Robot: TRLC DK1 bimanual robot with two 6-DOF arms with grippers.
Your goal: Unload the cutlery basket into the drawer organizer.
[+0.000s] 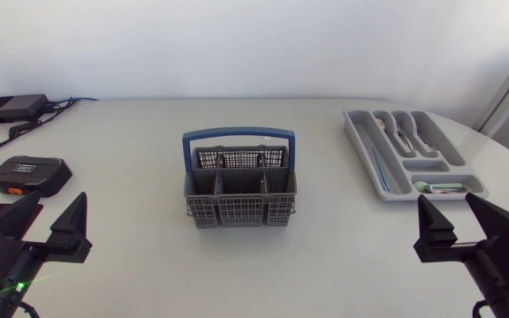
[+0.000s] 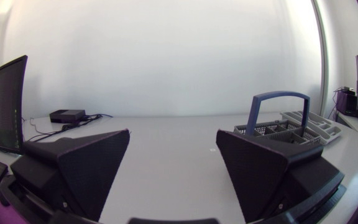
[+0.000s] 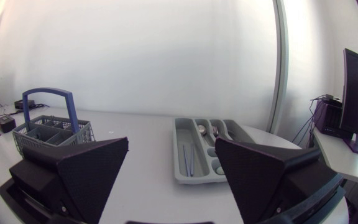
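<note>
Squarely at the table's (image 1: 140,265) middle stands the cutlery basket (image 1: 239,205), grey mesh walls under an upright blue handle (image 1: 239,134). Its mesh and dividers hide the floors of the compartments, so I cannot tell what lies in them. The drawer organizer (image 1: 368,159) sits well apart from it, at the far right of the table. Metal spoons or forks (image 1: 405,134) lie in its long slots, too small to sort. A pale green-handled piece (image 1: 445,186) lies in the cross slot nearest my arms. Thin blue sticks in one long slot are hard to identify.

The left gripper (image 1: 58,201) hangs at the near left with its fingers spread wide and nothing between them. The right gripper (image 1: 447,201) is likewise spread at the near right. Both arms are largely cut off.

Two black boxes, one far (image 1: 11,108) and one nearer (image 1: 29,175), sit at the left edge, with cables trailing from the far one.
</note>
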